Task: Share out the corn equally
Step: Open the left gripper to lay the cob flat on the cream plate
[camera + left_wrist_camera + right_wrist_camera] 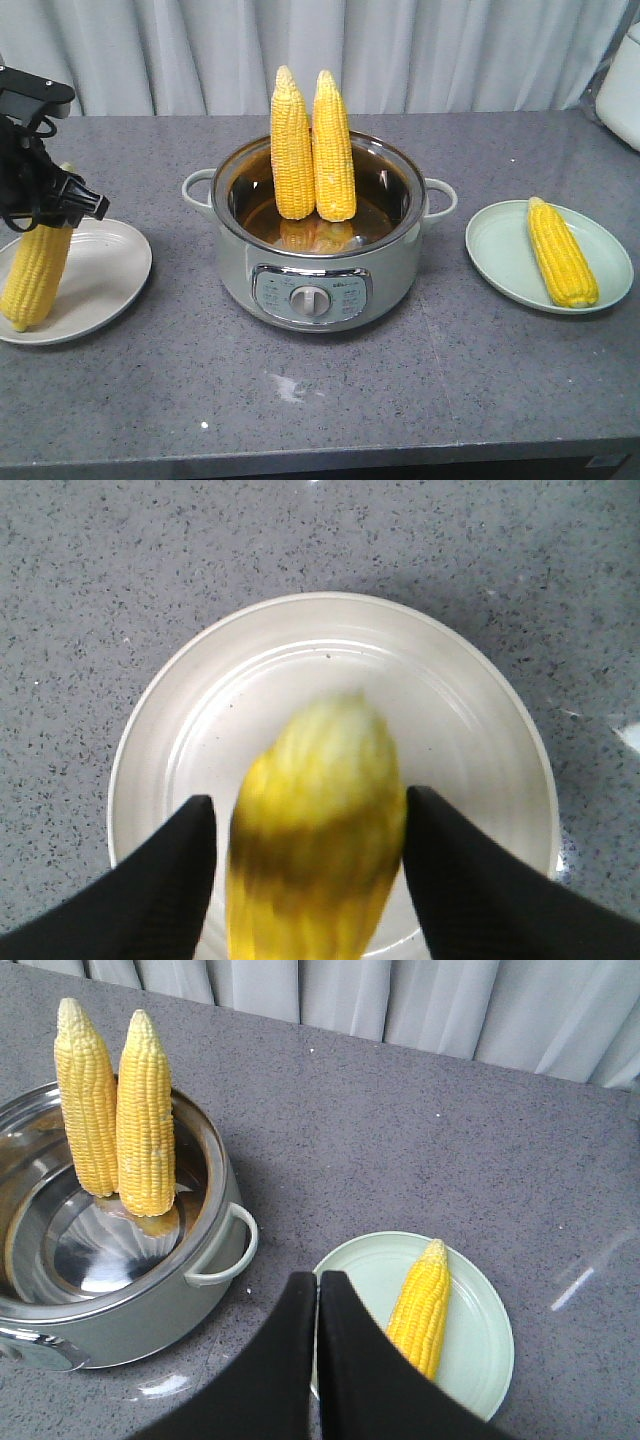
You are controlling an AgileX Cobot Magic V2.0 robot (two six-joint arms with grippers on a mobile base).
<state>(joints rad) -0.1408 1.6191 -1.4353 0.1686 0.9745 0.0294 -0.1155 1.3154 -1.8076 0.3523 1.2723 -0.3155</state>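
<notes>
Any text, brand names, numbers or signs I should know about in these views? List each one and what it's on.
Control panel on the front of the silver electric cooking pot: small markings around the dial and a short mark above it, too small and blurred to read.
Small pale tag on the front edge of the grey speckled table: too small to read.
Nothing else in any view shows writing.

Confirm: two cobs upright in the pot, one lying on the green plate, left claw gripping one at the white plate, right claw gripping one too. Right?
Wrong on the right claw: the right wrist view shows it shut, empty. Rest holds: two cobs upright in the pot, third cob on the green plate, left claw gripping the fourth cob at the white plate.
</notes>
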